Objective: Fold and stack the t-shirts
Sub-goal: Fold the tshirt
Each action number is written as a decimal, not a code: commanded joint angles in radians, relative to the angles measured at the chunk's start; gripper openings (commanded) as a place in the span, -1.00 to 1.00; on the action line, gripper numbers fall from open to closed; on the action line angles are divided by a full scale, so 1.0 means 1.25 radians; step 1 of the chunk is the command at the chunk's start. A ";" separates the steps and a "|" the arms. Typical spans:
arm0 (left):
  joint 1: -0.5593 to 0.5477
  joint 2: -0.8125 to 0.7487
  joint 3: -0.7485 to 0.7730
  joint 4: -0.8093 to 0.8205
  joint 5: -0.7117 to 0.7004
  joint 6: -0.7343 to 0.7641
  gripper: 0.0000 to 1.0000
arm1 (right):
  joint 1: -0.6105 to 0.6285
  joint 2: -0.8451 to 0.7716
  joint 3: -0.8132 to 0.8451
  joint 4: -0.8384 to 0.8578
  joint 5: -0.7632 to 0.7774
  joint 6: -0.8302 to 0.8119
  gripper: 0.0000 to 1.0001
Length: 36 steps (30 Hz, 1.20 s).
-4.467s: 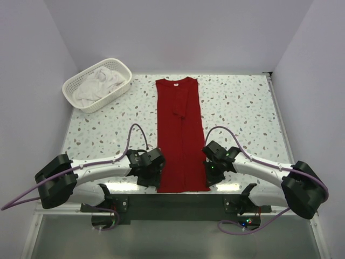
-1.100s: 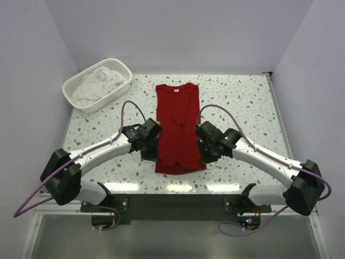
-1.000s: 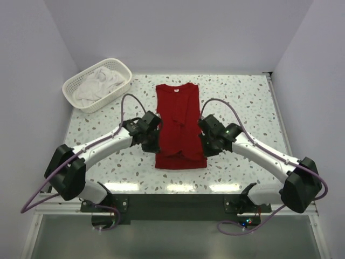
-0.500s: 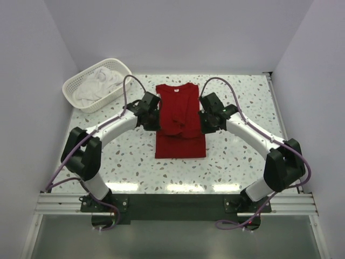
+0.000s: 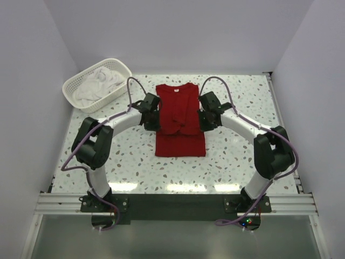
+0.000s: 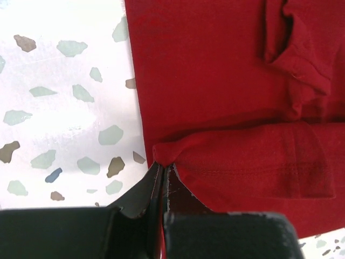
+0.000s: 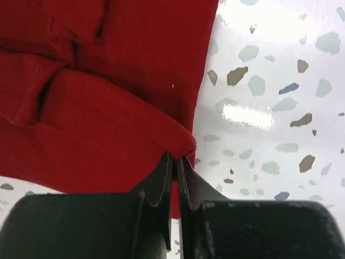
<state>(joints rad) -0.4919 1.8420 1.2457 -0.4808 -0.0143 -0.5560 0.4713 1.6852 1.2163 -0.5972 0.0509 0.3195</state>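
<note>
The red t-shirt (image 5: 180,144) lies in the middle of the counter (image 5: 242,148), already narrowed into a long strip running from 12 to 6 o'clock, collar at 12. Its hem end is doubled back over the body. The left hand (image 5: 155,120) is pinched tight on the hem corner at the strip's 9 o'clock edge, and the right hand (image 5: 204,120) is pinched on the matching corner at 3 o'clock. So the crosswise fold looks about half made: the hem is not yet laid flat toward the collar and nothing is released. The white t-shirts (image 5: 97,83) sit crumpled in the lattice basket (image 5: 114,95) at 10 o'clock, unfolded, and no stack exists. No brand or writing is readable on anything; any neck label is too small to make out.
</note>
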 commanded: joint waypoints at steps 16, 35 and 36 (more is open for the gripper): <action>-0.066 -0.214 -0.121 0.051 -0.101 -0.116 0.04 | 0.024 -0.100 -0.008 0.064 -0.015 -0.057 -0.23; -0.246 -0.178 -0.378 0.321 -0.137 -0.215 -0.74 | 0.141 0.040 -0.148 0.414 -0.181 0.077 -1.00; -0.245 -0.180 -0.385 0.322 -0.133 -0.219 -0.75 | 0.141 0.052 -0.146 0.416 -0.171 0.072 -1.00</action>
<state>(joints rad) -0.7925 1.6150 0.7994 -0.1352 -0.1856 -0.8047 0.6460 1.7290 1.0142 -0.1928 -0.1665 0.3996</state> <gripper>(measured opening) 0.133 0.010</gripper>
